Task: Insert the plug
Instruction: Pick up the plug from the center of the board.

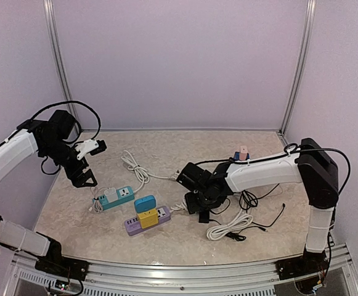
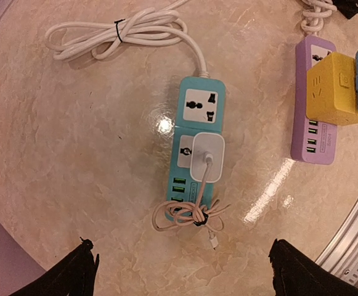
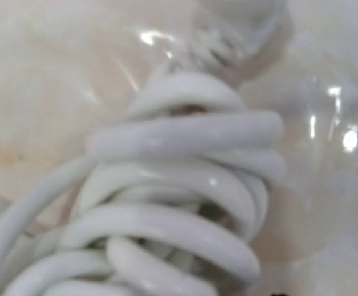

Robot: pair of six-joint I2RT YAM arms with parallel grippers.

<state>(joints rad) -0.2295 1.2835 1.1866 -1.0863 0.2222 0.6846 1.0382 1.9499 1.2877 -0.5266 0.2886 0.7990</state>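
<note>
My left gripper [image 2: 180, 244] hangs wide open, empty; how far my right gripper [image 1: 200, 209] is open, I cannot tell. Close over the coiled cable [image 3: 179, 185], it may snag loops.

**Where the three cameras look**

The top external camera looks down from high behind the arms across the whole bench [image 1: 185, 145]. The left wrist camera faces straight down, fairly near, on the teal power strip [image 2: 197, 148], which also sits in the overhead frame's lower left. The right wrist camera is blurrily close to a coiled white cable [image 3: 179, 185].
</note>
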